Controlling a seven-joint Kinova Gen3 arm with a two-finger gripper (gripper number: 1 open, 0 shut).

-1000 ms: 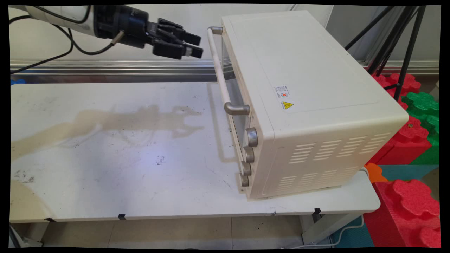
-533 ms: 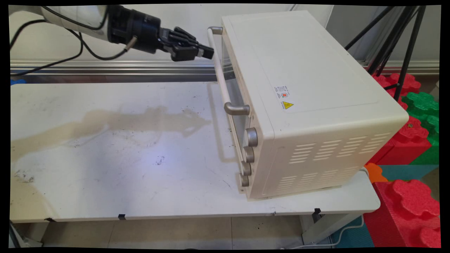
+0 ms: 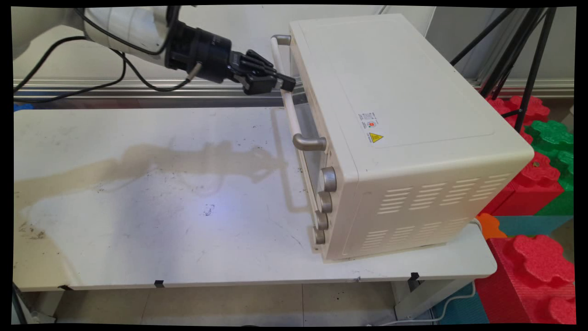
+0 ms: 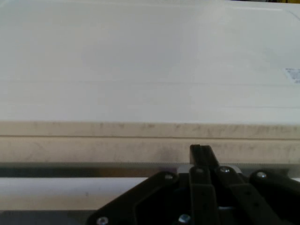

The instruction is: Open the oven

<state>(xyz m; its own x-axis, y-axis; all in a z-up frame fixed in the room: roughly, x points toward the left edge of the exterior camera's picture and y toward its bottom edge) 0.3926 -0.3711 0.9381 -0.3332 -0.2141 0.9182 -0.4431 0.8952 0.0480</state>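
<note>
A cream toaster oven stands on the right half of the white table, its glass door facing left. The door's white bar handle runs along the door's top edge between two grey brackets. My black gripper is shut, with nothing between its fingers. It reaches in from the left at the upper part of the handle, and its tips cross the bar towards the door. In the hand view the closed fingertips lie over the handle bar and point at the door's top edge.
Four grey knobs sit on the oven's front beside the door. Red and green foam blocks are stacked right of the table, beside a black tripod. Black cables hang from the arm.
The gripper has closed its fingers and moved right and slightly down, from left of the oven to the door handle.
</note>
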